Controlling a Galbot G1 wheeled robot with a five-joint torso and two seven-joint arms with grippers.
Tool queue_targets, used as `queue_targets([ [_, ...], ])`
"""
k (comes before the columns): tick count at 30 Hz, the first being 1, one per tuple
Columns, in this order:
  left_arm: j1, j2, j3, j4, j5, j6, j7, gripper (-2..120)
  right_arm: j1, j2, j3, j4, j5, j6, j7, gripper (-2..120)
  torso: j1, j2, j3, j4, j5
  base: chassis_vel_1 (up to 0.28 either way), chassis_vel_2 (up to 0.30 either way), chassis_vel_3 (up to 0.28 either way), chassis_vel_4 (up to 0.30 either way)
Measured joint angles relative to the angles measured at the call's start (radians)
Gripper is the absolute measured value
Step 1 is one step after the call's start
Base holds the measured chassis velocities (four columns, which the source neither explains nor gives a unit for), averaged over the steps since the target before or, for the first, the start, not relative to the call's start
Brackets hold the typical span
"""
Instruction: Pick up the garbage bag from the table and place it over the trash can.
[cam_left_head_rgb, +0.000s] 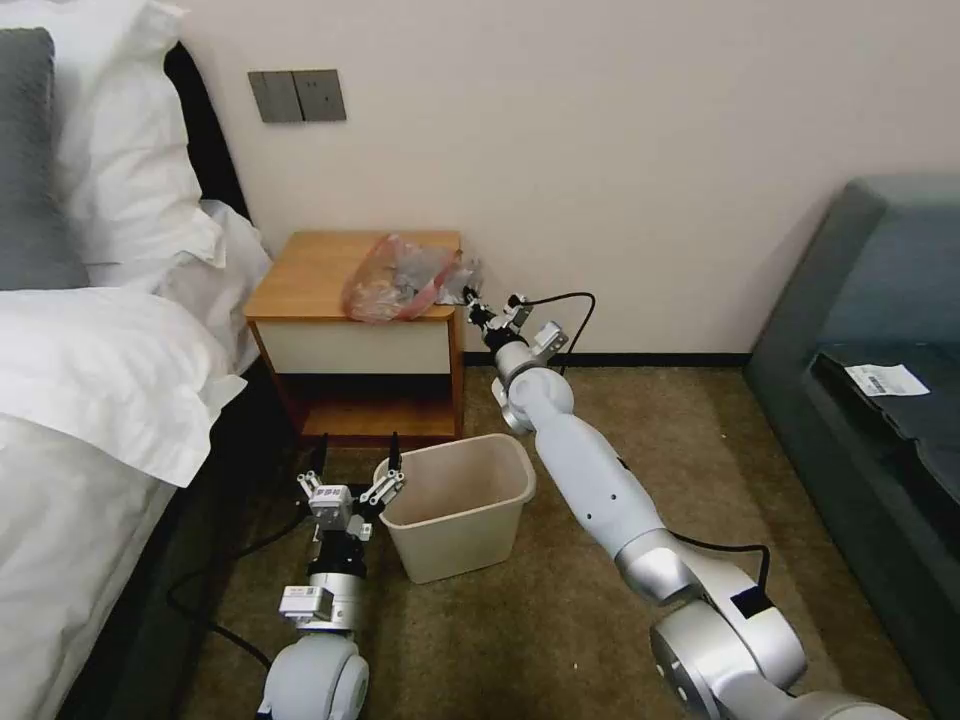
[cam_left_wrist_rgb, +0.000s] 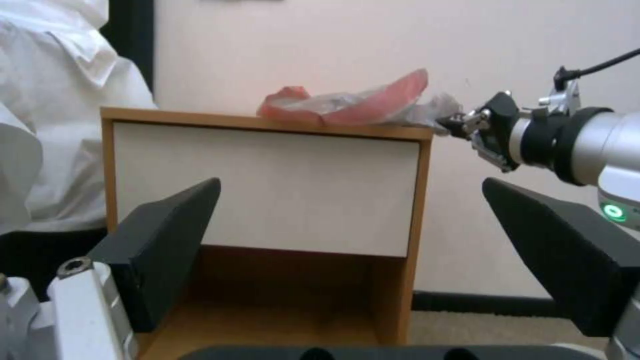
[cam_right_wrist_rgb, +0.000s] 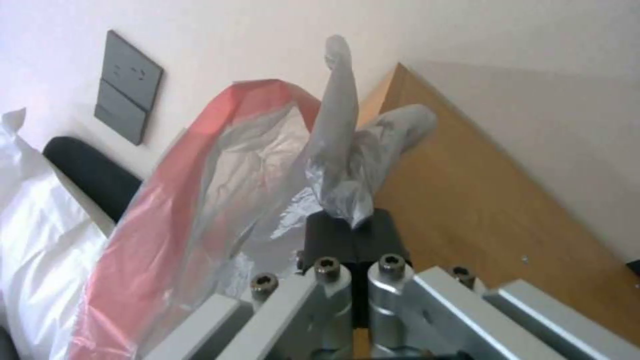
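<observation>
Bag (cam_left_head_rgb: 398, 278) is lying crumpled on the bench (cam_left_head_rgb: 310, 275), toward its right end, with a twisted grey tail hanging past that edge. Right gripper (cam_left_head_rgb: 470, 299) is reaching in from beside the bench at top height, its dark pads (cam_right_wrist_rgb: 352, 240) pressed together on that tail, so the plastic is bunching up out of the pinch. From the gripper, the bulk of the bag is trailing leftward over the wood, its red band (cam_right_wrist_rgb: 167, 200) running along the near side; that is also the bag's long axis, roughly along the bench front. Bin (cam_left_head_rgb: 460, 505) is standing on the carpet just in front of the bench, below and nearer the robot than the bag. Left gripper (cam_left_head_rgb: 352, 490) is waiting low beside the bin's left rim, its fingers (cam_left_wrist_rgb: 160, 250) spread wide and pointing at the bench's white drawer (cam_left_wrist_rgb: 267, 185). The right arm is plainly the nearer one, and it is already gripping.
</observation>
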Motion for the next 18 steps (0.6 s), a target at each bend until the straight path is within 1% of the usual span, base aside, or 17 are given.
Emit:
queue_targets([
  [8,-0.004,0.001,0.002,0.01,0.0,0.0,0.0,98,-0.039,0.0,-0.009,0.054,-0.003,0.005,0.017,0,0.0,0.0,0.0,0.0,0.0,0.0,0.0,0.0,0.0],
  [11,-0.006,0.01,0.002,0.021,-0.004,0.0,0.0,98,-0.083,0.0,-0.025,0.127,-0.002,0.004,0.04,0,0.0,0.0,0.0,0.0,0.0,0.0,0.0,0.0,0.0],
  [12,-0.006,0.01,0.002,0.021,-0.004,0.0,0.0,98,-0.083,0.0,-0.025,0.127,-0.002,0.004,0.04,0,0.0,0.0,0.0,0.0,0.0,0.0,0.0,0.0,0.0],
  [14,-0.018,0.018,0.002,0.031,-0.007,0.0,0.0,98,-0.13,0.0,-0.047,0.22,0.001,-0.005,0.063,0,0.0,0.0,0.0,0.0001,0.0,0.0,0.0,0.0,0.0],
  [15,-0.018,0.018,0.002,0.031,-0.007,0.0,0.0,98,-0.13,0.0,-0.047,0.22,0.001,-0.005,0.063,0,0.0,0.0,0.0,0.0001,0.0,0.0,0.0,0.0,0.0],
  [18,-0.029,0.017,0.002,0.044,-0.008,-0.001,-0.001,98,-0.178,-0.012,-0.072,0.332,0.008,-0.014,0.091,0,0.0,0.0,0.0,0.0001,0.0,0.0,0.0,0.0,0.0],
])
